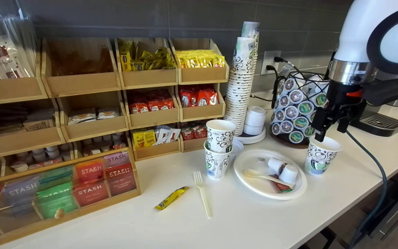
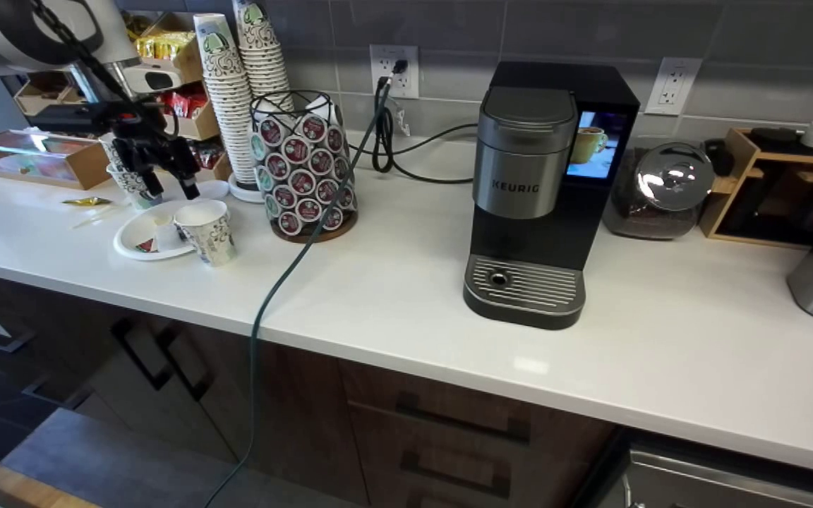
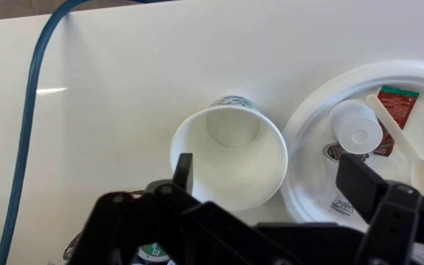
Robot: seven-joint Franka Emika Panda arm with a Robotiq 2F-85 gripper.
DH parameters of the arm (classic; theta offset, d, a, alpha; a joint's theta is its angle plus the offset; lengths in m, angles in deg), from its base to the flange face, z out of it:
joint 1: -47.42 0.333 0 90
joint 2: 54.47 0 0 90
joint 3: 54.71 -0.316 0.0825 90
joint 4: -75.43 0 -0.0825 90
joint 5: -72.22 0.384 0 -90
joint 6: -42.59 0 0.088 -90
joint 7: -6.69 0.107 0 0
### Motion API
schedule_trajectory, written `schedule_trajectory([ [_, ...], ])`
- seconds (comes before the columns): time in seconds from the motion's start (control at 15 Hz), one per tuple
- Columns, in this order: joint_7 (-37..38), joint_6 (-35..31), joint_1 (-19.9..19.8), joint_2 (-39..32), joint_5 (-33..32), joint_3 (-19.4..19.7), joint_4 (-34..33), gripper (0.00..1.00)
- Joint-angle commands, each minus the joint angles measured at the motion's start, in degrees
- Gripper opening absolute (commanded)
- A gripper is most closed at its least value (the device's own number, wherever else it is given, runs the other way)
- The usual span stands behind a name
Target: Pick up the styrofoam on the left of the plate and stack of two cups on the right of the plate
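In an exterior view, the single cup [image 1: 322,157], a tapered white disposable with dark curling scrolls and a green-and-blue patch, stands upright on the smooth white counter [image 1: 254,224], just beside the round, raised-rimmed plate [image 1: 278,194]. The blocky black fingers [image 1: 320,125] point down at the cup's mouth, one tip overlapping the rim (whether they touch, I cannot tell). On the plate's other side stands the stack of two cups [image 1: 219,147], nested upright and scroll-printed too. Near it lie a pale plastic fork [image 1: 203,197] and a slim, glossy yellow packet [image 1: 172,198].

In an exterior view with a boxy black-and-silver coffee machine [image 2: 524,159], the single cup stands near a column of round-lidded pods [image 2: 304,169]; the fingers appear just above the cup's rim and the plate.

In the wrist view, the fingers stand wide apart, gripping nothing: one overlaps the edge of the cup's pale, round mouth, the other overlaps the plate. On the plate lie a smooth white capsule [image 3: 359,136], a cream plastic spoon [image 3: 403,140] and a flat red sachet [image 3: 399,107] with a green end.
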Motion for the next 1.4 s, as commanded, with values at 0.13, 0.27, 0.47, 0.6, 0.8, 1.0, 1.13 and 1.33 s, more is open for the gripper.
schedule_trajectory([
  [0.13,9.07,-7.04,2.52,-5.25,-0.57,1.87,0.24,1.0],
  [0.27,11.22,-7.71,3.3,-5.68,-1.13,2.44,0.3,0.93],
  [0.47,14.09,-7.79,4.23,-6.1,-1.96,3.21,0.09,0.69],
  [0.6,15.92,-7.85,4.74,-6.0,-2.58,3.57,-0.05,0.54],
  [0.8,17.82,-7.88,5.26,-5.71,-2.85,3.87,-0.34,0.29],
  [1.0,19.59,-7.76,5.76,-5.9,-3.78,4.23,-0.63,0.07],
  [1.13,20.69,-7.68,5.94,-5.95,-4.46,4.39,-0.66,0.0],
  [1.33,20.86,-4.76,6.28,-2.28,-5.6,4.29,0.61,0.01],
])
